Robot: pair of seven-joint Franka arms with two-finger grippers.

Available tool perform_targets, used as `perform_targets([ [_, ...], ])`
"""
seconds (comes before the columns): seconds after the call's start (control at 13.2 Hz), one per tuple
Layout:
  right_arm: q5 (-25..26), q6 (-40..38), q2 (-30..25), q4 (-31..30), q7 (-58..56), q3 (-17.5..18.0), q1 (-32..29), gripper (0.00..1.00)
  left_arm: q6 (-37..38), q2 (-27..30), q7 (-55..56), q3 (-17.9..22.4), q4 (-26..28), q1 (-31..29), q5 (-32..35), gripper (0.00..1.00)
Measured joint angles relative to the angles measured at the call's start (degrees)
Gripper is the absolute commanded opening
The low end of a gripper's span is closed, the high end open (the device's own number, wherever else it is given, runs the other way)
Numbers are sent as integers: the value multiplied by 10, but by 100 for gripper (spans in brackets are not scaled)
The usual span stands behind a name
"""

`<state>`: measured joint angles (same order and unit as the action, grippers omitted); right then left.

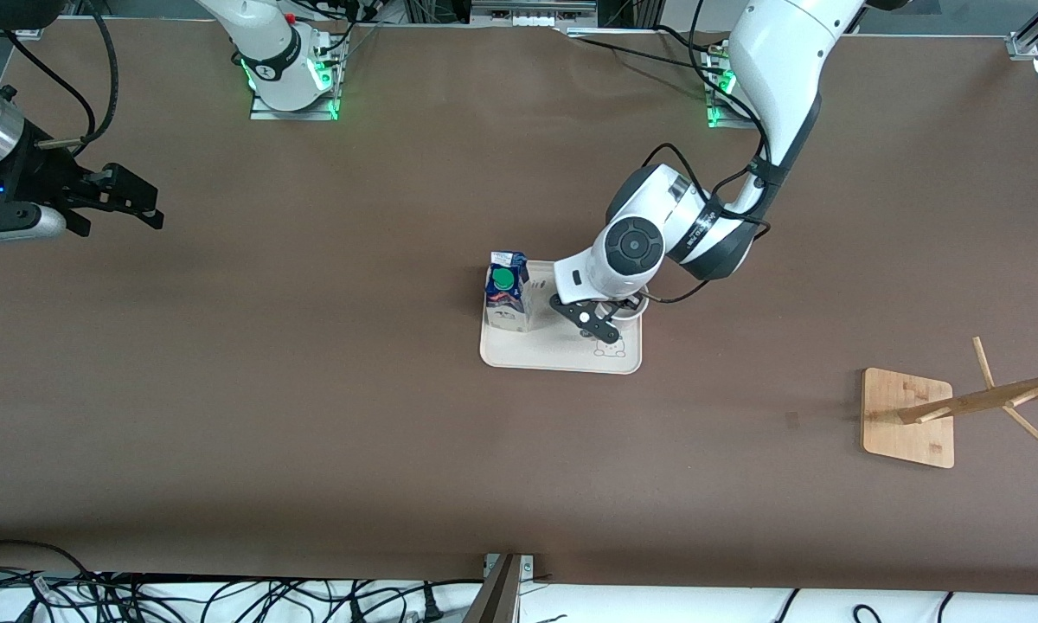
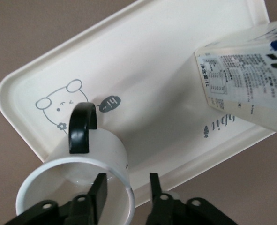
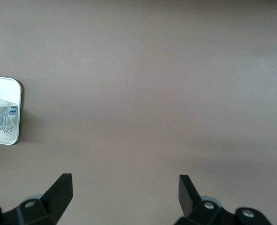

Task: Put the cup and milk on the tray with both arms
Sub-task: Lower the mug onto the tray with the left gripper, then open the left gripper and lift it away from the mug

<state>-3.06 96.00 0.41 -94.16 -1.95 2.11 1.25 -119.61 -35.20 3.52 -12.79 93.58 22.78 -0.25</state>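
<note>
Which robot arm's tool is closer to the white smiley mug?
Left: its tool straddles the white mug's rim on the tray. The right tool waits toward its table end.

The tray [image 1: 562, 355] is taken up at the right arm's end by the milk carton [image 1: 508, 294] and at the left arm's end by the cup [image 2: 77, 187]; bare tray is left between them.

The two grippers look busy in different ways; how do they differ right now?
The left gripper is down at the tray, one finger inside the cup and one outside its rim; the right gripper hangs over bare table with nothing between its fingers. The left's fingers stand close together, the right's wide apart. Both are black and two-fingered.
</note>
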Motion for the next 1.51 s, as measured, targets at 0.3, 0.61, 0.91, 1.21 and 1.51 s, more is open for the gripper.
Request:
perform_targets([
  [0.3, 0, 0, 0, 0, 0, 0, 0, 100, 19, 24, 4, 6, -22, -6, 0, 100],
  [0.61, 0, 0, 0, 0, 0, 0, 0, 100, 108, 97, 4, 8, -43, -62, 0, 100],
  [0.91, 0, 0, 0, 0, 0, 0, 0, 100, 317, 149, 2, 24, -152, -110, 2, 100],
  [1.21, 0, 0, 0, 0, 0, 1, 0, 100, 330, 206, 2, 63, -171, -174, 3, 100],
  [1.51, 0, 0, 0, 0, 0, 1, 0, 100, 377, 250, -2, 90, -157, -227, 3, 100],
])
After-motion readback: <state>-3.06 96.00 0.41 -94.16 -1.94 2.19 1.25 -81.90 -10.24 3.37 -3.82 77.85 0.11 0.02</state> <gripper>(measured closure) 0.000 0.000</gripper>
